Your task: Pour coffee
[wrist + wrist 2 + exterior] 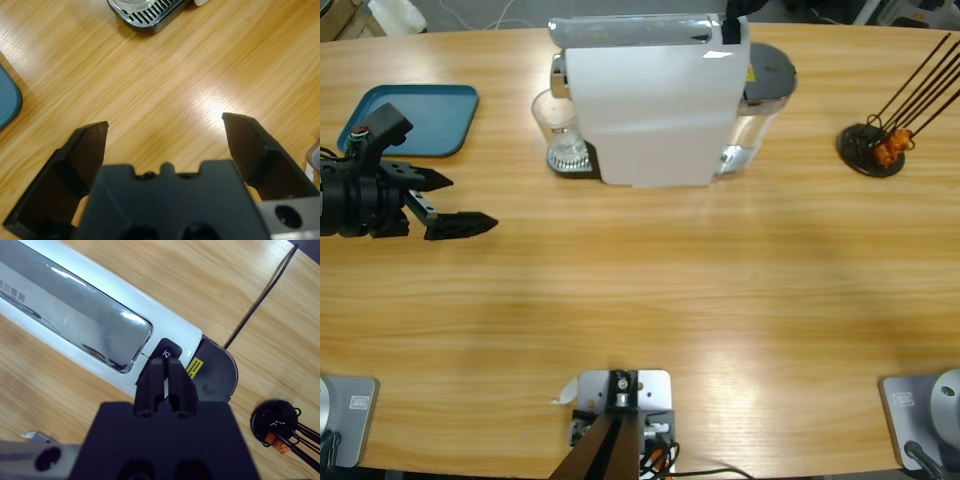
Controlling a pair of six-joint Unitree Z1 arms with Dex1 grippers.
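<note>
Coffee machine (655,100) stands at the counter's far side, glass (558,130) under its spout; your right end effector (169,367), clenched, hovers at the button (169,351), while the left end effector (165,132) waits released nearby.

The left pincer (165,132) hangs over bare wooden table (165,65), its jaws spread wide with nothing between them. A dark slotted drip tray (147,12) sits ahead; a teal tray's corner (7,100) shows at the left edge.
</note>
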